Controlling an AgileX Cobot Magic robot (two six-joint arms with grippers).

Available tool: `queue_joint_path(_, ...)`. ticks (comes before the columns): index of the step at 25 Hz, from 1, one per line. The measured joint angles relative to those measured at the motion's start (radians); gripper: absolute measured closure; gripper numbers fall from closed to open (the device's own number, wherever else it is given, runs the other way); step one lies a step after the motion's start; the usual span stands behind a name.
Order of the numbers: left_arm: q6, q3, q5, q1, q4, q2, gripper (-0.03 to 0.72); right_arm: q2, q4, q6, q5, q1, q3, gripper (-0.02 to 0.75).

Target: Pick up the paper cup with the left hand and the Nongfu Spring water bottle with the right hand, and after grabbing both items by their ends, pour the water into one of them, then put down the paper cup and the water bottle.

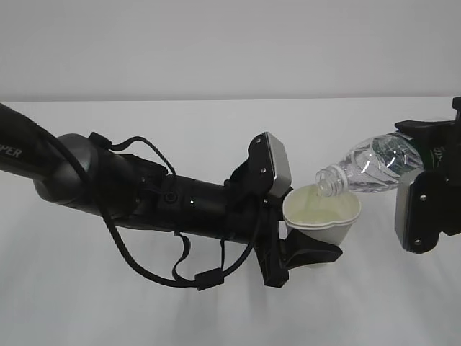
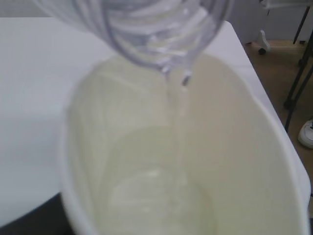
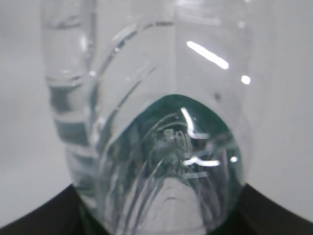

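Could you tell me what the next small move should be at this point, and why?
Probably hold the bottle tilted a little longer: a thin stream of water runs from its mouth into the cup, which is only partly filled, and water remains in the bottle.

I see bright, even, nearly shadowless light over the white table (image 1: 216, 303). Streaky white glare sits on the clear ribbed plastic bottle (image 3: 161, 147); just below its blurred mouth, the white paper cup (image 2: 234, 161) is soft-focused too.
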Motion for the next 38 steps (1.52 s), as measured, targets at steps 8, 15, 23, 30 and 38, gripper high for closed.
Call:
queue_joint_path(8,0.0,0.0,0.0,0.0,0.0,0.0,0.262,0.0,0.0,-0.002,0.0,0.0,0.0,0.342)
queue_joint_path(15,0.0,0.0,0.0,0.0,0.004,0.0,0.262,0.0,0.0,-0.006,0.0,0.0,0.0,0.342)
queue_joint_path(23,0.0,0.0,0.0,0.0,0.004,0.0,0.262,0.0,0.0,-0.01,0.0,0.0,0.0,0.342)
queue_joint_path(30,0.0,0.0,0.002,0.0,0.004,0.0,0.262,0.0,0.0,-0.009,0.0,0.0,0.0,0.342)
queue_joint_path(38,0.0,0.0,0.002,0.0,0.008,0.0,0.262,0.0,0.0,-0.014,0.0,0.0,0.0,0.342)
